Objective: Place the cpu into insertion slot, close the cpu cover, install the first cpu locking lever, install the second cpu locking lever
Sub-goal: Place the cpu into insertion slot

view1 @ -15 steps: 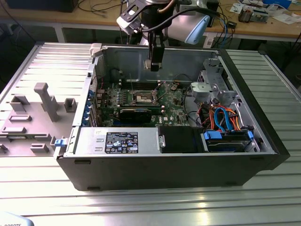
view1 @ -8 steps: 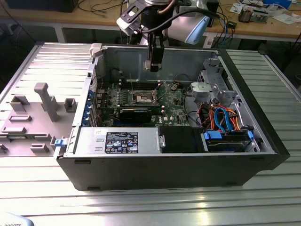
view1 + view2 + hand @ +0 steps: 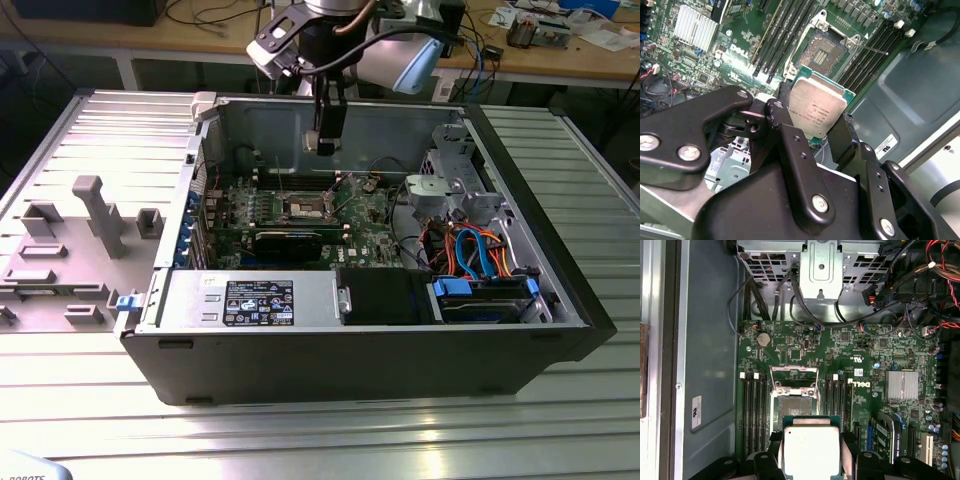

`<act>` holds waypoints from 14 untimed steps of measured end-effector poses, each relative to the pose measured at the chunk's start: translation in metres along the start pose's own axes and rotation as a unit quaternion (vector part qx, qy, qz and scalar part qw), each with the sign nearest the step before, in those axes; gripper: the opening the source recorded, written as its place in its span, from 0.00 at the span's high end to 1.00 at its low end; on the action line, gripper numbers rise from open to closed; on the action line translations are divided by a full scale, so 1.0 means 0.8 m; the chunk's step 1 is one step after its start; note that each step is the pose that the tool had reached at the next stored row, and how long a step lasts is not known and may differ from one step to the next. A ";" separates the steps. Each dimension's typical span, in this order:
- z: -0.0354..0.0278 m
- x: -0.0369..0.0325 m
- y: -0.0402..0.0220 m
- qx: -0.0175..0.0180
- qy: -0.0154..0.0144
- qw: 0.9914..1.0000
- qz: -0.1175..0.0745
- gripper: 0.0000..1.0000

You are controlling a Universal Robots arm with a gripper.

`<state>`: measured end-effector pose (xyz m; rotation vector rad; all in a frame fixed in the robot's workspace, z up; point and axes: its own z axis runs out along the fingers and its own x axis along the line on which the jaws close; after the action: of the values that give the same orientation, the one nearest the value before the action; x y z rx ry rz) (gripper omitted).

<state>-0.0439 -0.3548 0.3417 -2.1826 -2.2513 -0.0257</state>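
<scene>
While clamped in the claw (image 3: 815,119), a square silver-grey cpu (image 3: 818,104) (green-edged)

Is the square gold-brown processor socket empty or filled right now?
Empty: the socket shows bare contacts; the gripper holds the silver-topped square cpu above the green circuit board.

Exterior view: off-arm, raised, looking down into open computer case (image 3: 350,350), insertion slot (image 3: 303,208) central, far. First wrist view: straight down over insertion slot. Second wrist view: oblique across it. Both wrist views share insertion slot and cpu (image 3: 810,450).
</scene>
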 end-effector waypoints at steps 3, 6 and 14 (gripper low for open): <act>0.0056 0.0000 0.0000 0.004 -0.002 1.000 0.000 0.46; 0.0106 0.0002 0.0000 0.007 -0.004 1.000 0.000 0.46; 0.0127 0.0004 0.0000 0.010 -0.006 1.000 0.000 0.46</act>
<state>-0.0438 -0.3543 0.3315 -2.1795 -2.2466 0.0085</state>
